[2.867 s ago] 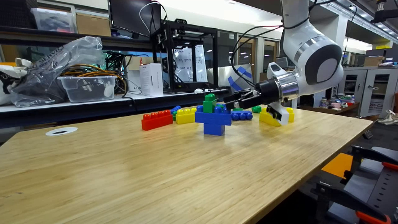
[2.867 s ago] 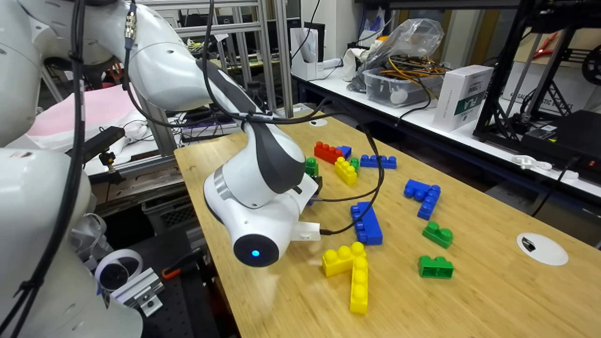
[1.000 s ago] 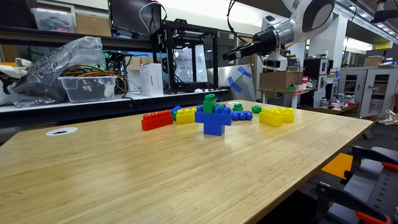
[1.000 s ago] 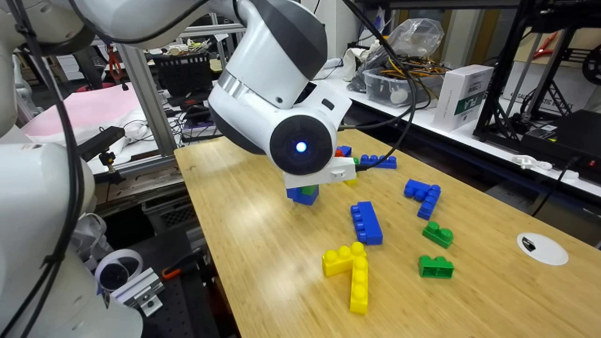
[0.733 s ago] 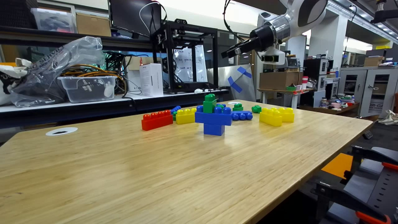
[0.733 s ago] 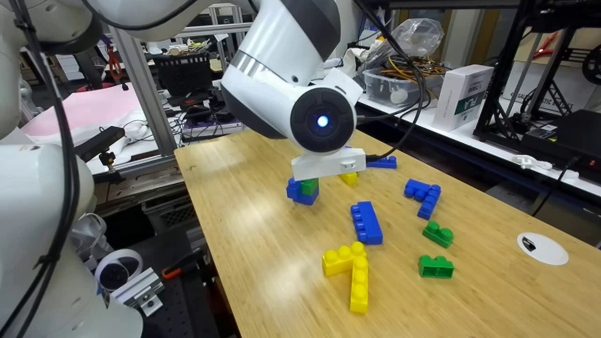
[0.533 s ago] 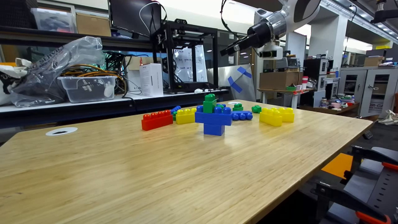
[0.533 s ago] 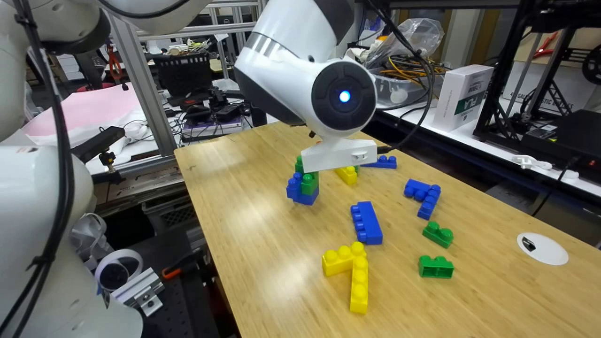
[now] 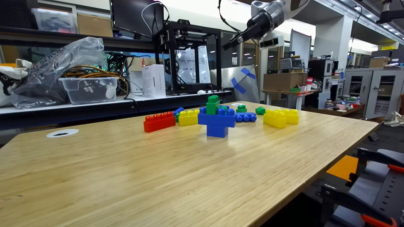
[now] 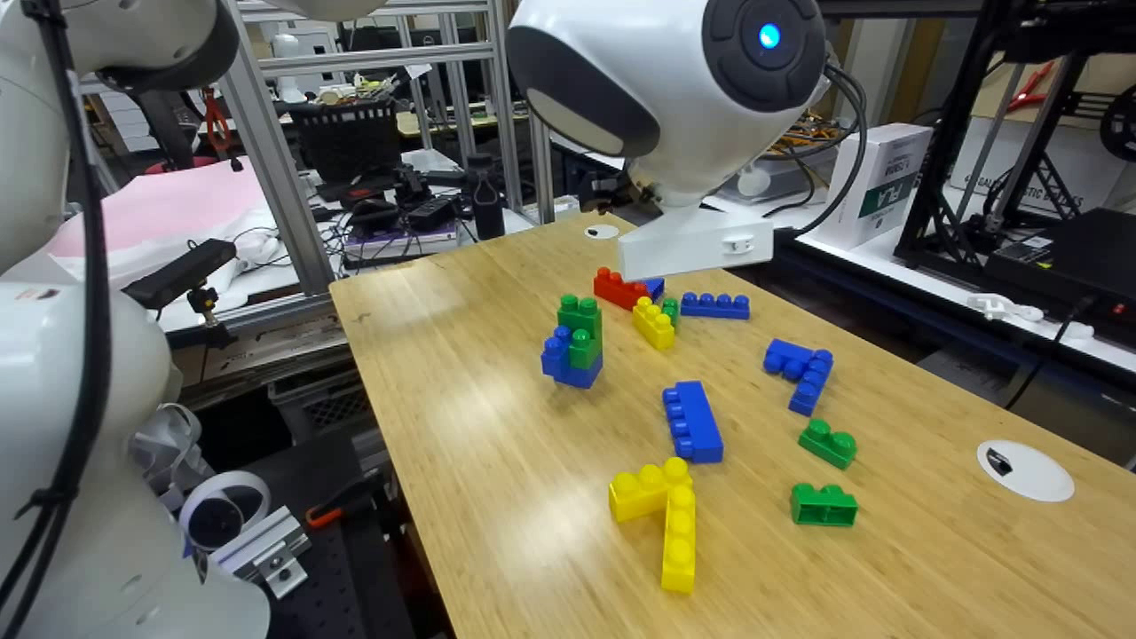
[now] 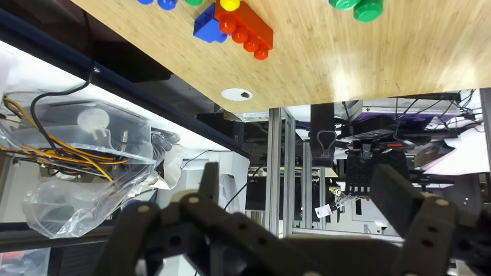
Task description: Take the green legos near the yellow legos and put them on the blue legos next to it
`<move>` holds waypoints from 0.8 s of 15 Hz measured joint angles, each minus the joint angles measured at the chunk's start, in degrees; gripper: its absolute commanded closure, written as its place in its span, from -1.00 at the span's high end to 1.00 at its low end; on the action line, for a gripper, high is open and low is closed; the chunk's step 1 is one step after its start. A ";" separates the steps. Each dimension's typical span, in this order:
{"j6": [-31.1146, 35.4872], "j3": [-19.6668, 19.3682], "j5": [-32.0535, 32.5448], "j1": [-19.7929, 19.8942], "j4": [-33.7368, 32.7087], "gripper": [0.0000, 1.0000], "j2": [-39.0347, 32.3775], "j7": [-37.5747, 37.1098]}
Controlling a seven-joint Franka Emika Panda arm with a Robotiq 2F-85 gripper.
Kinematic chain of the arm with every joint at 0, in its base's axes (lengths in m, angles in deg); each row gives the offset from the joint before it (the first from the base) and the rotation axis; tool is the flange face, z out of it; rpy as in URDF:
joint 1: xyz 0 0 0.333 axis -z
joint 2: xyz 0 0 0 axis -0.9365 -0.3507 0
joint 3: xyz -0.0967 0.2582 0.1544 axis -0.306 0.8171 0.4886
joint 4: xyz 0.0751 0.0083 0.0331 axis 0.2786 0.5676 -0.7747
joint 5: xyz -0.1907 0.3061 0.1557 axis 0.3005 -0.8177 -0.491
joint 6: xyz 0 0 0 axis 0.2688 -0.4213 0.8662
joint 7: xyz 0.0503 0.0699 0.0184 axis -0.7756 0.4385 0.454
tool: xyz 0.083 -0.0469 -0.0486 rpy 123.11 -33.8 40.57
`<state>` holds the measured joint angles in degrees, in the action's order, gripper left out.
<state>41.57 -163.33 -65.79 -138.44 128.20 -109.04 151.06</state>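
"Where are the green legos (image 9: 213,106)?"

"On top of the blue legos (image 9: 217,120) in both exterior views, upright, nearer the edge of the surface (image 10: 506,524) by the robot base (image 10: 142,515) than the edge by the bench (image 9: 94,112)."

"What's around them?"

"In an exterior view, a short yellow row (image 10: 654,325) sits near, toward the bench edge; the red row (image 10: 619,289) lies past it, toward the corner with a white disc (image 10: 602,232). The yellow legos (image 10: 680,541) lie well apart, also nearer the base edge, with a blue block (image 10: 698,423) between, set toward the bench. Two loose green bricks (image 10: 827,446) lie toward the bench edge, near a blue L (image 10: 811,383)."

"Anything in the way?"

"The wrist camera (image 10: 697,246) covers a stretch of the bench edge there; the blue legos are in plain view."

"Which way do the green legos point?"

"Studs up. In that view their top two studs line up across the surface, one toward the base edge, one toward the bench edge, so the long axis runs that way, slantwise."

"And the jaws?"

"Spread wide apart in the wrist view; the gripper (image 11: 297,184) hangs well above the surface."
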 measured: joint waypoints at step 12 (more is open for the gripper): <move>13.56 6.24 15.37 8.13 -11.51 1.00 4.02 -9.79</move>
<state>55.13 -157.09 -50.42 -130.31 116.69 -105.02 141.27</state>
